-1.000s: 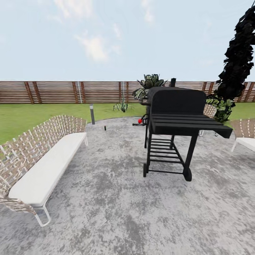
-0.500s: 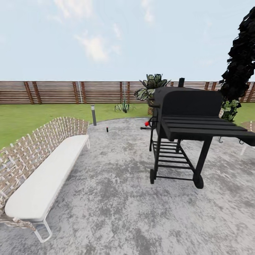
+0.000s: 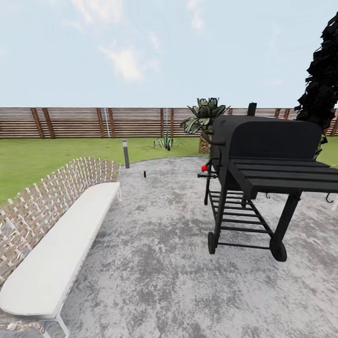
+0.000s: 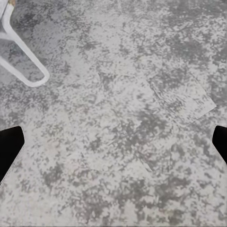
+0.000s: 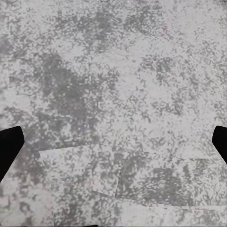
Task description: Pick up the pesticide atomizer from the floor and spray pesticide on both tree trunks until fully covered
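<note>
The robot is out on the floor, the grey mottled patio, and the head view looks across it toward the lawn and the slatted wooden fence. Far ahead, near the patio's curved edge, a small dark upright thing with a red spot stands alone on the paving: by my judgement that is the pesticide atomizer, too small here to make out its trigger head. It sits well apart from everything, just short of the grass, with a thin grey lamp post near it on the left.

On the left a long woven bench with a white cushion runs along the patio; on the right stands a black barbecue grill on wheels, a red knob at its side. The open lane between the two leads straight to the bottle, which looks like the reason for this heading.

Both wrist views look straight down at bare paving. The left hand has its dark fingertips at the frame's far edges, spread wide and holding nothing; a white bench leg lies nearby. The right hand is likewise spread wide and empty, presumably ready for the pickup.

A dark cypress-like tree rises behind the grill.
</note>
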